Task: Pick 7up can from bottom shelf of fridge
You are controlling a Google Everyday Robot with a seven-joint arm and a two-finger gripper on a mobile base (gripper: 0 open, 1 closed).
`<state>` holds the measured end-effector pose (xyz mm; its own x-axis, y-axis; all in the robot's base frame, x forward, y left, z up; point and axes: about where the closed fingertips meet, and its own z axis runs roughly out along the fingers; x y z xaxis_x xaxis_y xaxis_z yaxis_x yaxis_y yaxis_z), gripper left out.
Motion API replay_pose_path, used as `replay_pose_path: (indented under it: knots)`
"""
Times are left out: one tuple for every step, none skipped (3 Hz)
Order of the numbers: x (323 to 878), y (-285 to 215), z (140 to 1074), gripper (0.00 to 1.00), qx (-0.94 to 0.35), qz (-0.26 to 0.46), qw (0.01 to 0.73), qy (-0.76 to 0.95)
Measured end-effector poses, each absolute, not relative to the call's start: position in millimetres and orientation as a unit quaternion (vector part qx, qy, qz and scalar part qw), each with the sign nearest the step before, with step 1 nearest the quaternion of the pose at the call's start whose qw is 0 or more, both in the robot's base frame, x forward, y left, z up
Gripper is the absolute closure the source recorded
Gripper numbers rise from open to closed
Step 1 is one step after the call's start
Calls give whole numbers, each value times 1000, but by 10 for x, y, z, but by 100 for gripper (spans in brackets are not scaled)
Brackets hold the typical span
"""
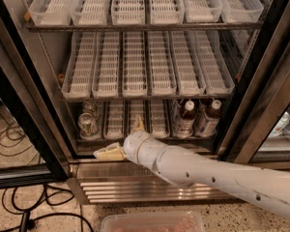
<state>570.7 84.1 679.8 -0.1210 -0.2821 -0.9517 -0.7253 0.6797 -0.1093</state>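
The 7up can (87,124) stands upright at the front of the far-left lane on the bottom shelf (157,122) of the fridge (135,182). It is well apart from the two brown bottles (195,117) on the right, so nothing crowds the approach. The gripper (117,137) sits at the shelf's front edge, just right of and below the can, its fingers (108,152) spread wide and holding nothing, probably so the can will fit between them once the arm lifts and shifts left.

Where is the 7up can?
In the camera view, the 7up can stands at the left end of the bottom shelf, up-left of the claw at the shelf's front edge.
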Motion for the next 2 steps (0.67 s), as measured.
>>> replay_pose_path:
  knots:
    - [5732, 929, 6716, 0, -326, 199, 583, 717]
    - [5780, 1252, 6505, 0, -304, 200, 617, 698]
